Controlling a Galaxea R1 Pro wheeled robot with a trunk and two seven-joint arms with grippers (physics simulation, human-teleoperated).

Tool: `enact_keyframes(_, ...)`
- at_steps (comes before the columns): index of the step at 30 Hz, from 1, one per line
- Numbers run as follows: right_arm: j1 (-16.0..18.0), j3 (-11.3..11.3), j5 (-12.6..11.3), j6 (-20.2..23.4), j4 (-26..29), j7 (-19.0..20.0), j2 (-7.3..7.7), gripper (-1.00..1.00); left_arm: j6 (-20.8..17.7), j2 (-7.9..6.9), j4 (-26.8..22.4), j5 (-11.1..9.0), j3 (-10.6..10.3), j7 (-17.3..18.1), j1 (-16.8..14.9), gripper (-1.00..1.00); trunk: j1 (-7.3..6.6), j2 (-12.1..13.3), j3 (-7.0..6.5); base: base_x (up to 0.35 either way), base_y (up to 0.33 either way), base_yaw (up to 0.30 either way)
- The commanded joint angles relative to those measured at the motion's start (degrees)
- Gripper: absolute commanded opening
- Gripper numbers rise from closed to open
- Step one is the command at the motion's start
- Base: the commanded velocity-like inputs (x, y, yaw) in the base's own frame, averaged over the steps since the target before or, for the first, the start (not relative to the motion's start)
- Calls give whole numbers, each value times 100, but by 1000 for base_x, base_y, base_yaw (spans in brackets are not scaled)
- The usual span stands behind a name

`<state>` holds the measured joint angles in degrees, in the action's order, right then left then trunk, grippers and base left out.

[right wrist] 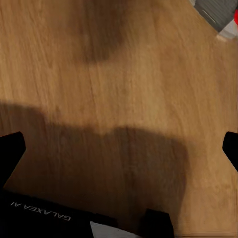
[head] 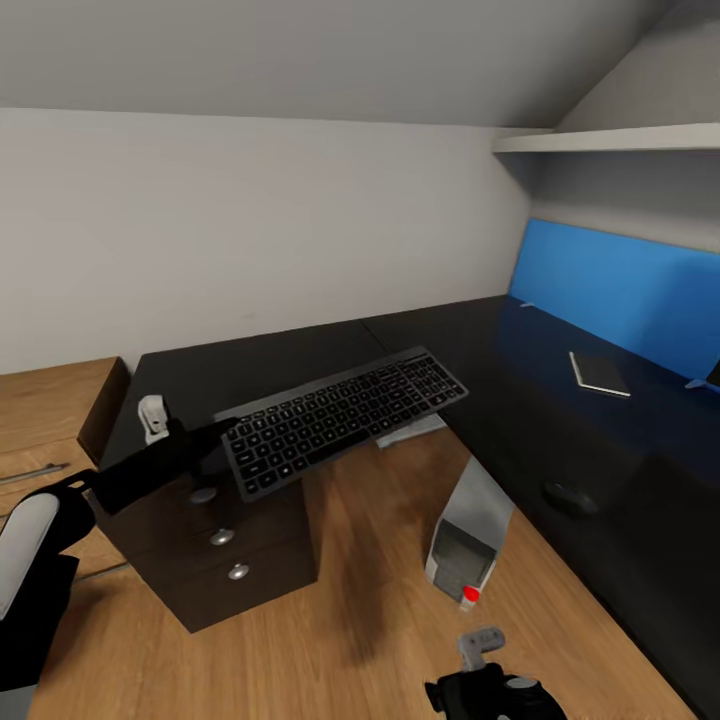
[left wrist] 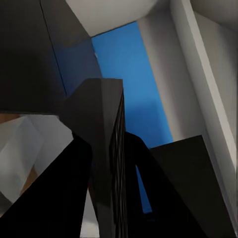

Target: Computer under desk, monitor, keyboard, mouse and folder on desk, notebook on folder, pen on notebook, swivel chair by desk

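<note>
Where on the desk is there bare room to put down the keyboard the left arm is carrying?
The keyboard is in the left gripper. The desk is bare at its corner, and along the stretch between the notebook and the mouse. The strip around those two is tighter.

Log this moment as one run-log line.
left gripper: shut on keyboard, held above floor | right gripper: open, empty, over wood floor | notebook, mouse: on desk | computer: on floor
</note>
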<state>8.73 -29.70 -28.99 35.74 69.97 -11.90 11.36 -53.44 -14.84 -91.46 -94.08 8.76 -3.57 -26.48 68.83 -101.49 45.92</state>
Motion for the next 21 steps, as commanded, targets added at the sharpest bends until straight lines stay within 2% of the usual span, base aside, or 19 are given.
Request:
enact_keyframes(1,-31,-19,-59,4,-7,62,38,100,-70,1,-2,-42,42,-44,-1,-100,-22,38,-13,0,0,-100)
enact_keyframes(5,-188,-12,-46,-9,-111,301,87,100,-128,-3,41,-52,85,-40,-8,-100,-110,198,-85,0,0,-50)
enact_keyframes(9,-268,-6,-34,-47,-175,366,112,100,-159,-5,210,-48,75,-36,-43,-100,-198,358,-156,0,0,-23)
enact_keyframes(10,-297,-7,-30,-77,-208,394,146,100,-359,-2,354,-52,76,-28,-66,-100,-220,399,-172,0,0,-184)
enact_keyframes(14,-308,-9,-47,-91,-300,406,177,100,-645,13,635,-73,38,8,-201,-100,-308,559,-238,0,0,-243)
enact_keyframes(15,-309,-9,-49,-92,-306,409,179,100,-656,0,760,-169,17,55,-232,-100,-330,599,-256,0,0,-281)
enact_keyframes(16,-310,-15,-53,-93,-321,436,181,100,-656,-189,1111,-598,-89,159,-270,-100,-352,639,-273,0,0,-290)
enact_keyframes(17,-310,-16,-53,-93,-322,439,181,100,-656,-225,1138,-634,-134,165,-275,-100,-374,679,-290,0,0,-290)
enact_keyframes(18,-310,-17,-48,-95,-360,456,180,100,-656,-396,1328,-861,-348,182,-340,-100,-396,719,-305,0,0,-291)
enact_keyframes(20,-319,-19,-41,-132,-391,506,181,100,-656,-475,1538,-995,-450,186,-461,-100,-440,800,-337,0,0,-292)
enact_keyframes(21,-362,-18,-37,-348,-421,603,182,100,-656,-957,2367,-1547,-1089,263,-1234,-100,-462,840,-354,0,0,-292)
